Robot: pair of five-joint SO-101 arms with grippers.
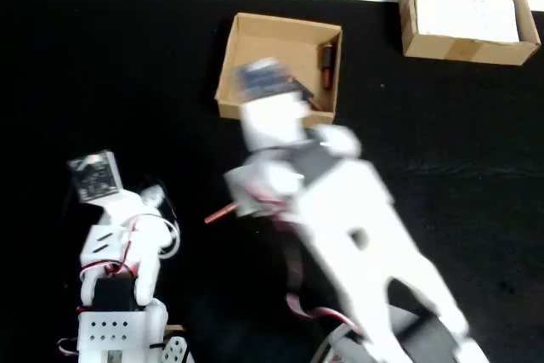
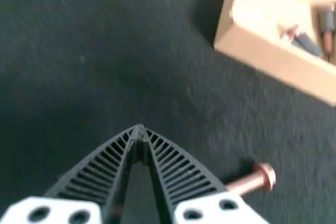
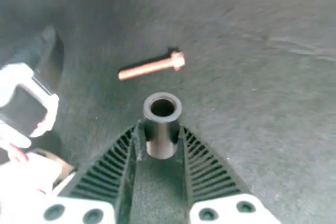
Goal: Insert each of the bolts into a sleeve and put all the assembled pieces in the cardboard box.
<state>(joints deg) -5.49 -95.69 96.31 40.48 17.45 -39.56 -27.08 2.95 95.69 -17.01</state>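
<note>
A black counter [image 1: 85, 65] carries a spare box [image 1: 459, 47] near its far right corner, with a white pad [image 1: 466, 13] inside.

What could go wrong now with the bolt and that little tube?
The short black cylindrical sleeve sits near the tips of the right gripper, so it might slip out. The copper-coloured metal bolt lies loose on the black cloth; the shut left gripper near it could knock it rolling.
</note>
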